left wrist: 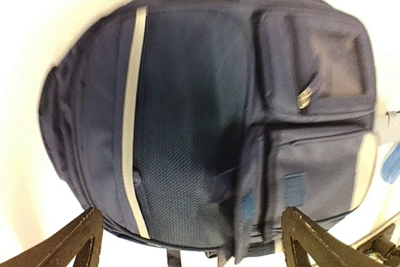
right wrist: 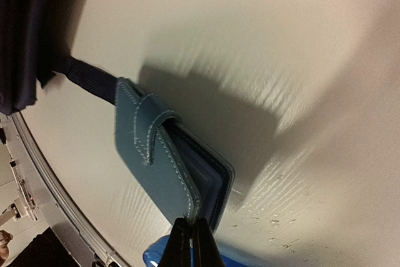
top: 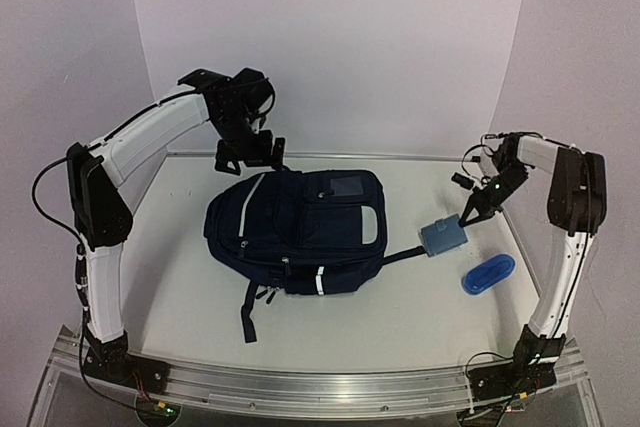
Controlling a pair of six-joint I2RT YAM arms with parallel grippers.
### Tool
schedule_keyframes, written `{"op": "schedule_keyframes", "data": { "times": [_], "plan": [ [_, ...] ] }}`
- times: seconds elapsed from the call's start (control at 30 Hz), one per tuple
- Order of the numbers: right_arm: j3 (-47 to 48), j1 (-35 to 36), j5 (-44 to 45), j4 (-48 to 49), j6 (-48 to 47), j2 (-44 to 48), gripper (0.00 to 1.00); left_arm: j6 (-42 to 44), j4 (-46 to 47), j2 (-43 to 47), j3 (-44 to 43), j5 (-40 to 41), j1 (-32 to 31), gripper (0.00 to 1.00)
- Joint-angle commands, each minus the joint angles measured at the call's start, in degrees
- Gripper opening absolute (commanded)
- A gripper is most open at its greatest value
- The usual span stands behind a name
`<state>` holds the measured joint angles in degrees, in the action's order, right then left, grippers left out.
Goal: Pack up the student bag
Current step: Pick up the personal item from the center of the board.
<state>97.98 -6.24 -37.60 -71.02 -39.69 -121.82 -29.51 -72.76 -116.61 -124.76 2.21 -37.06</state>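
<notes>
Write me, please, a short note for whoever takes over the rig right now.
Left pincer: open, empty, above the far end of the backpack.
Right pincer: shut at a corner of the small blue wallet; it has caught the edge.
Things: the backpack lies flat mid-table and its pockets look zipped. The wallet is to its right, by a strap. The blue oval case is nearer the right arm's base.
Done: nothing seen packed.
To do: open the backpack, put in the wallet and case.
</notes>
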Motion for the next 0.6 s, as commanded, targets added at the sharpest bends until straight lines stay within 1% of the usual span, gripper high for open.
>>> {"op": "schedule_keyframes", "data": {
  "times": [0.0, 0.07, 0.17, 0.3, 0.47, 0.57],
  "plan": [
    [8.23, 0.17, -9.81, -1.59, 3.46, 10.07, 0.0, 4.89, -3.35, 0.5, -9.05, 0.39, 0.31, 1.0],
    [11.44, 0.77, -12.61, -0.61, 5.51, 12.11, 0.0, 8.39, 1.04, 2.37, -7.92, -5.59, 0.32, 1.0],
    [16.66, 2.7, -15.4, 1.38, 9.49, 14.83, 0.0, 12.04, 10.82, 6.84, -2.24, -15.46, 0.31, 1.0],
    [21.2, 8.64, -16.49, 6.23, 15.38, 19.0, 0.0, 16.39, 20.84, 9.08, 1.04, -28.59, 0.13, 1.0],
    [19.56, 16.62, -16.26, 19.96, 25.56, 25.83, 0.0, 19.41, 31.42, 9.57, 3.21, -39.08, -2.74, 1.0],
    [18.81, 20.23, -16.49, 25.16, 28.64, 28.6, 0.0, 20.07, 34.04, 8.95, 3.66, -42.33, -3.98, 1.0]
  ]
}}
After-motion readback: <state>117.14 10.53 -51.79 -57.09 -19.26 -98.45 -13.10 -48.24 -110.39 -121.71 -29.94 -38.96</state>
